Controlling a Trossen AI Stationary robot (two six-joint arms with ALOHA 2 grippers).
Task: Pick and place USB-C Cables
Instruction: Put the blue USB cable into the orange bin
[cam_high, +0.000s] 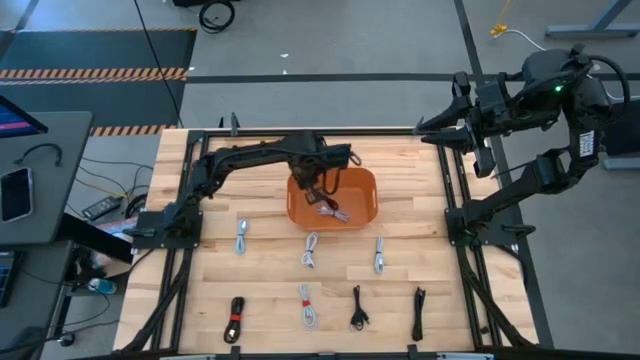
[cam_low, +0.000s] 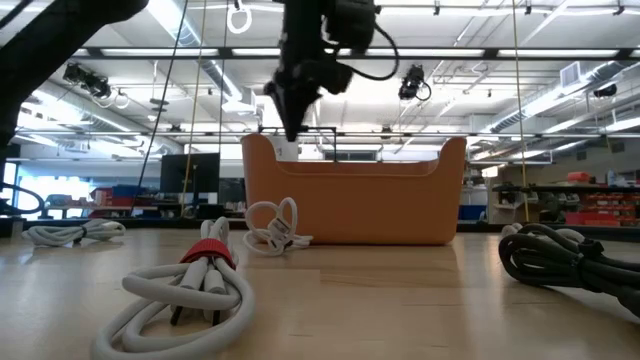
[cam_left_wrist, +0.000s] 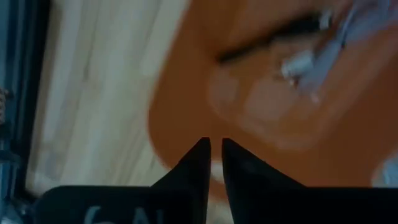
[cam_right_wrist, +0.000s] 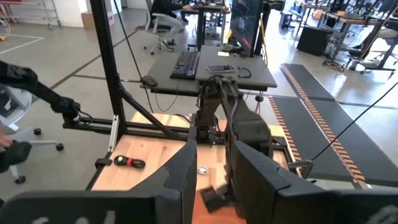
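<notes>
An orange bin (cam_high: 360, 190) stands mid-table with a few USB-C cables (cam_high: 330, 208) lying in it, a pale and a dark one (cam_left_wrist: 311, 59) among them. My left gripper (cam_left_wrist: 214, 144) hangs over the bin's left part, pointing down, clear above the rim (cam_low: 293, 125). Its fingers are shut with only a slit between them, and nothing is in them. More coiled cables lie on the wood nearer the front: white ones (cam_high: 310, 250) (cam_high: 242, 238) (cam_high: 379, 255) (cam_high: 307, 306), black ones (cam_high: 357, 308) (cam_high: 418, 312), and a black one with a red band (cam_high: 234, 320). My right gripper (cam_right_wrist: 211, 158) waits raised at the far right, open.
Black frame rails run along the table's left (cam_high: 185, 215) and right (cam_high: 460, 215) sides. Bare wood lies between the bin and the rows of cables. A desk with a keyboard and a phone stands beyond the table's left edge (cam_right_wrist: 211, 65).
</notes>
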